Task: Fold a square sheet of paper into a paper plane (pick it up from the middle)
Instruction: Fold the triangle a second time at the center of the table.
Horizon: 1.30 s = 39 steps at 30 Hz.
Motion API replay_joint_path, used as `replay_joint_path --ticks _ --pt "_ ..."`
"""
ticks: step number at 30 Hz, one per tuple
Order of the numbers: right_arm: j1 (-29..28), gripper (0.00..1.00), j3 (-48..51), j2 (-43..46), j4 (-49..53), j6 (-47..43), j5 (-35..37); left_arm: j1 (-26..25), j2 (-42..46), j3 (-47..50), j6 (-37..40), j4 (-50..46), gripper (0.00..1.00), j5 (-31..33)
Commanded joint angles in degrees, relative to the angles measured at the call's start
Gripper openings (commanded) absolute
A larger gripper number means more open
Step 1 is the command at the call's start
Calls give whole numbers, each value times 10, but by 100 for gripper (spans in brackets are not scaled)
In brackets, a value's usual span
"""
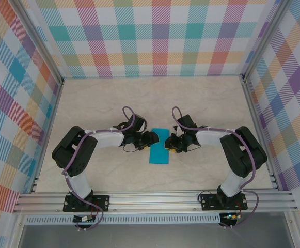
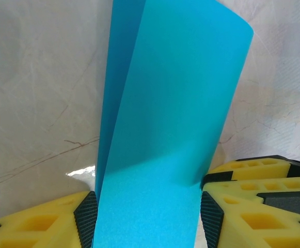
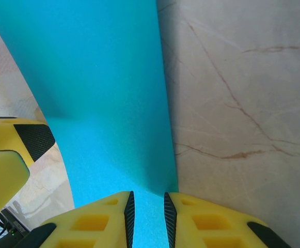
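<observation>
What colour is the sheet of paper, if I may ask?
The paper is teal-blue, clearest from the left wrist.

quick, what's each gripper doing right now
left gripper: open, jaws astride the folded teal-blue paper sheet; whether they press it cannot be told
right gripper: partly open over that sheet

There is one square sheet of paper (image 1: 159,146) on one worktop (image 1: 155,98). Two arms stand at the near edge, the left arm (image 1: 75,151) and the right arm (image 1: 242,150). That gives two claws, the left claw (image 1: 152,138) and the right claw (image 1: 168,146). Each claw has two yellow fingers (image 3: 88,223), four altogether. Three plaid walls (image 1: 155,36) stand left, far and right.
</observation>
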<state>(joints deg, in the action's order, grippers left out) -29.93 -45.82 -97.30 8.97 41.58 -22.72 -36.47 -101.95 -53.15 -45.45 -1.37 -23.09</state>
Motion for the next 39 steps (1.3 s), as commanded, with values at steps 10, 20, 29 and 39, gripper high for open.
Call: replay_joint_path --ticks 10,20,29,39 --pt "12 26 38 -1 -14 13 -2 -5 -8 -30 19 1 58 -15" --pt "19 26 45 1 -17 10 -5 3 -22 -129 96 -119 65 96" --pt "20 26 45 0 -16 8 -7 18 -81 -177 103 -109 67 89" --pt "23 26 46 -1 -15 6 -8 20 -106 -192 105 -87 67 54"
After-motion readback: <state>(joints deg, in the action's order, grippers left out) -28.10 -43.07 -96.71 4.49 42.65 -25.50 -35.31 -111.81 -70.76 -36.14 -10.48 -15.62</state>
